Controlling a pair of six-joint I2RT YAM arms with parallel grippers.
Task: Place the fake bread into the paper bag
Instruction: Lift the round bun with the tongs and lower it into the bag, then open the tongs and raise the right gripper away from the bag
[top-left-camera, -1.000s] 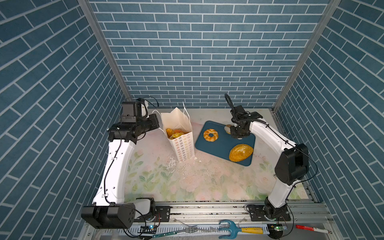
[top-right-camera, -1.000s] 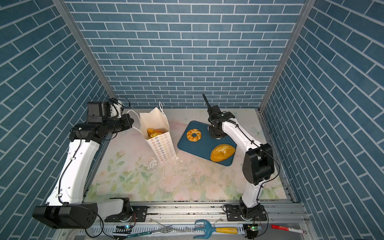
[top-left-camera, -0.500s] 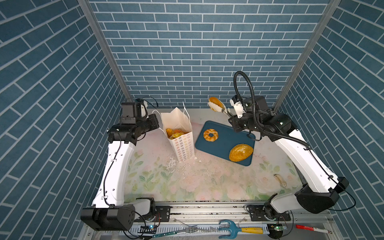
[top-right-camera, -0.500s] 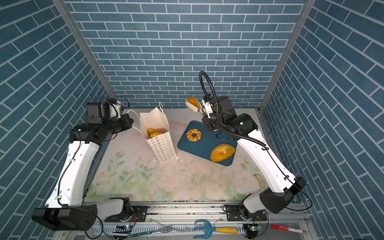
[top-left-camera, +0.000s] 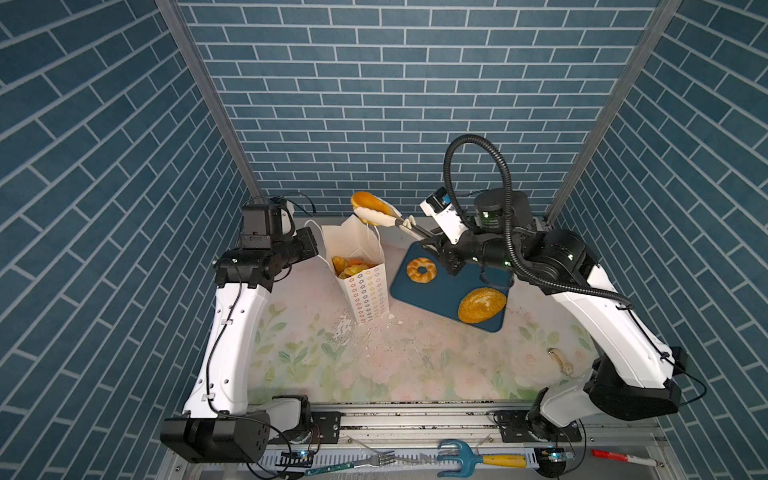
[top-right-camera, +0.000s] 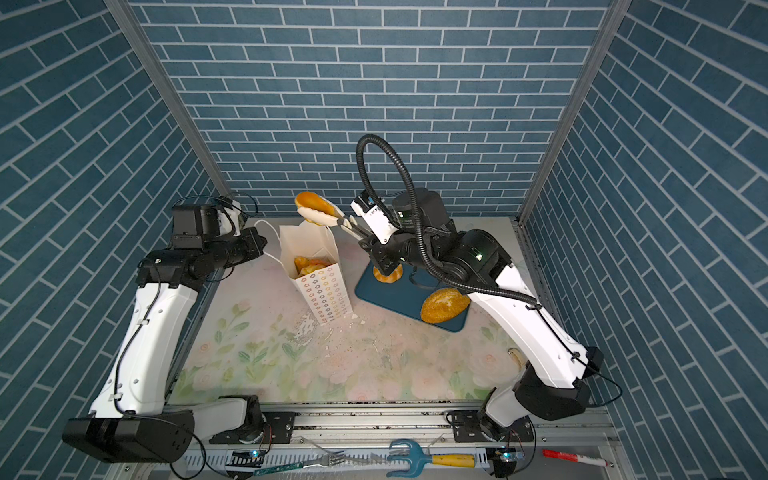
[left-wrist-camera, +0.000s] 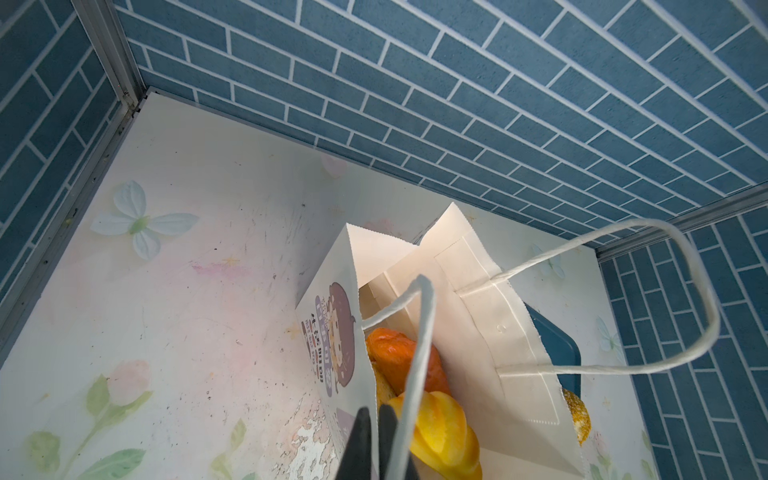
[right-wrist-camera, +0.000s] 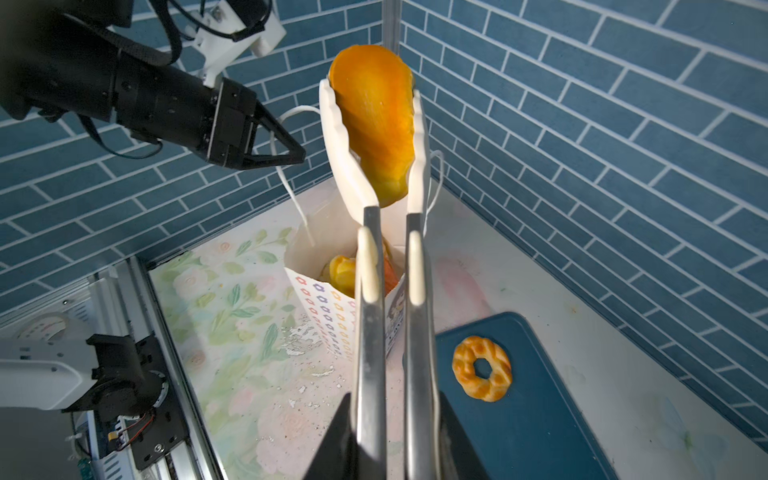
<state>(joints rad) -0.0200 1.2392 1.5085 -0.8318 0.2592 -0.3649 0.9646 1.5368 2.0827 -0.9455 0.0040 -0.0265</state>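
In both top views the right end effector (top-left-camera: 434, 243) clenches tongs (top-left-camera: 390, 219) holding a bun (top-left-camera: 368, 202) above the paper bag (top-left-camera: 368, 291), ring (top-left-camera: 421, 269) and seeded loaf (top-left-camera: 482, 305) on the tray (top-left-camera: 440, 291); in the left wrist view the left end effector (left-wrist-camera: 376, 430) is pinched on the bag's cord handle (left-wrist-camera: 419, 345); the right wrist view shows bread (right-wrist-camera: 343, 270) inside the bag

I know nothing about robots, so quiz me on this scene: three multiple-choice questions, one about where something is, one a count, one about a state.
1. The bun held in the tongs is: A) raised above the bag B) on the floor C) in a drawer.
2. Pieces lying on the blue tray: A) none B) two C) five.
3. The bag is: A) lying flat B) folded shut C) upright and open.
Answers: A, the tongs hold it over the bag's rim; B, only a ring and a loaf lie there; C, it stands with its top open.
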